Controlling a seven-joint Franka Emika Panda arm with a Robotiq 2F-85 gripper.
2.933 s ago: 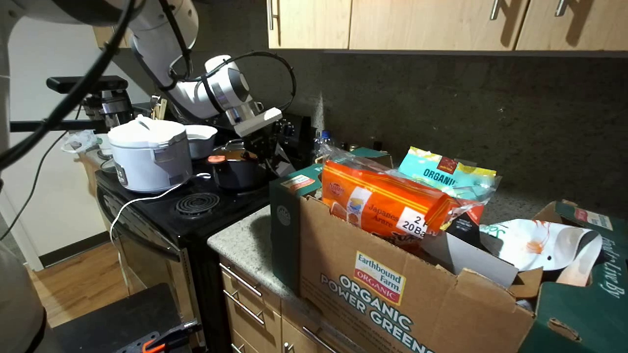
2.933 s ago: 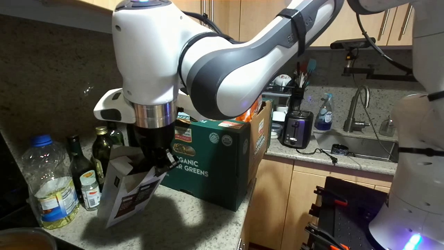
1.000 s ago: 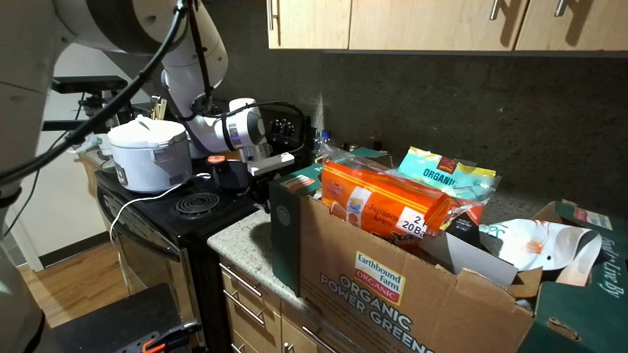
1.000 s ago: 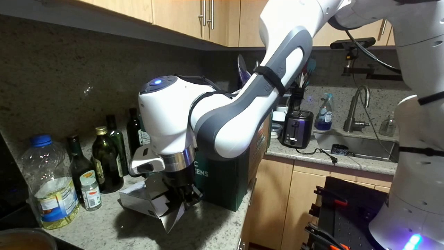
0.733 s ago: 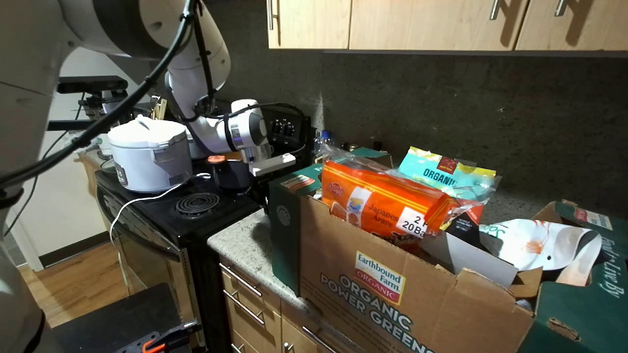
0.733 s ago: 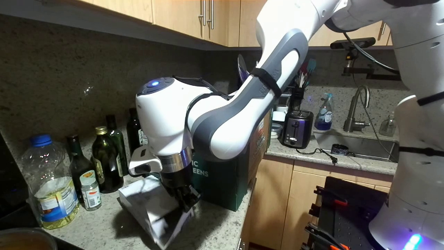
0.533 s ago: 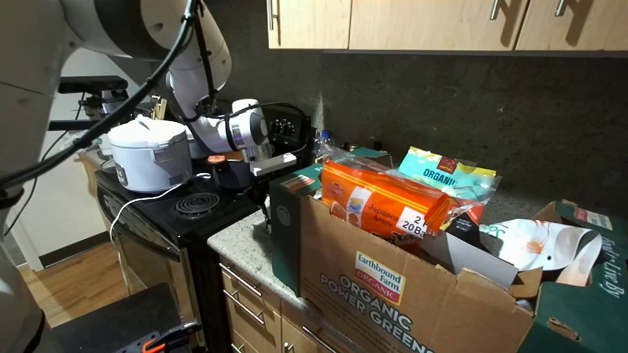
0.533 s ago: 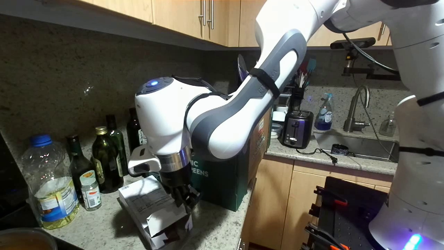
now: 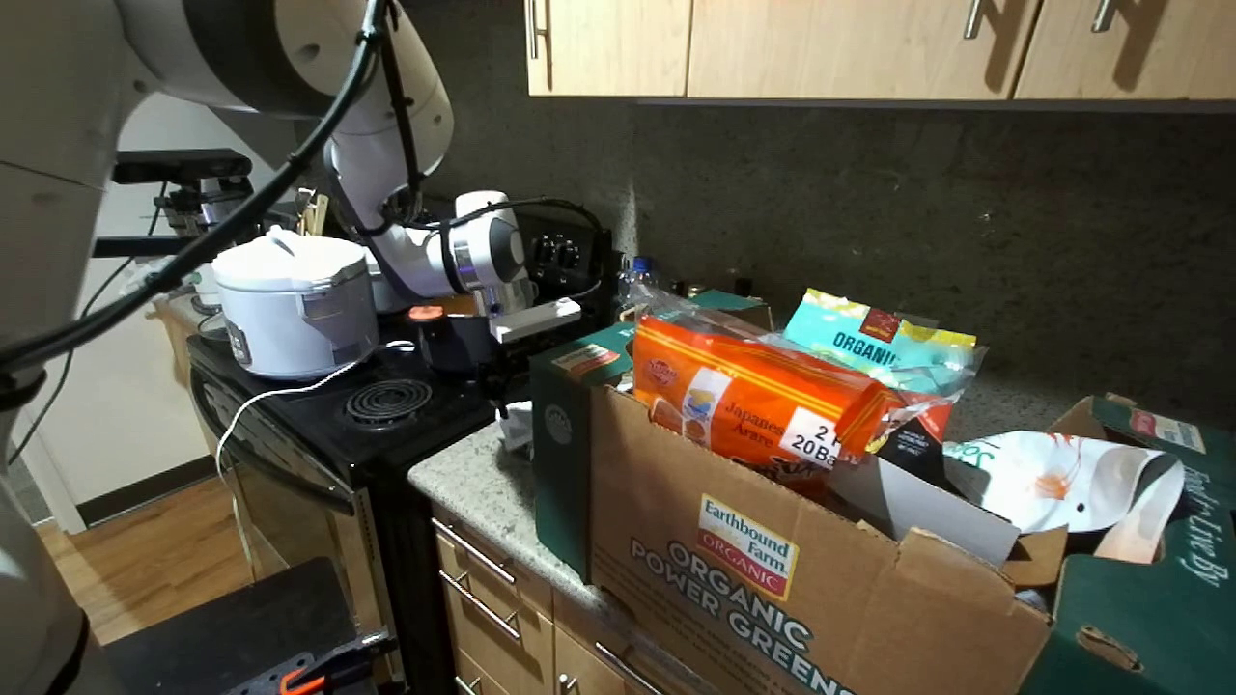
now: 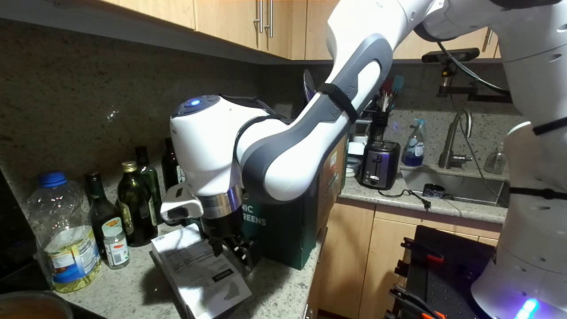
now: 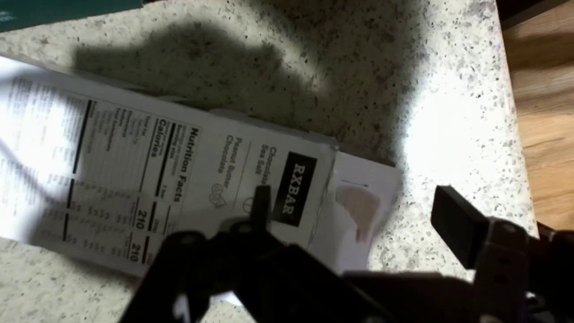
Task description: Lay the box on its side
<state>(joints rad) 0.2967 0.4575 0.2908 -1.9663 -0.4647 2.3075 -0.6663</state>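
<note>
Speckled countertop [image 11: 358,67] under white box [image 11: 179,166], one end beyond wrist view, fingers [image 11: 459,229] apart

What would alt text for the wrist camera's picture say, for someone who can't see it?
A white RXBAR box lies on a speckled countertop, nutrition panel facing up. The dark gripper, open, looms in front; a dark green carton edges in at top left.

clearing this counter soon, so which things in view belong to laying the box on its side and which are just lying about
Part of the job:
RXBAR box
open pincer

Just lying about:
large carton
orange packet in it
blue-capped bottle
small jar
toaster
white lidded cooker
</note>
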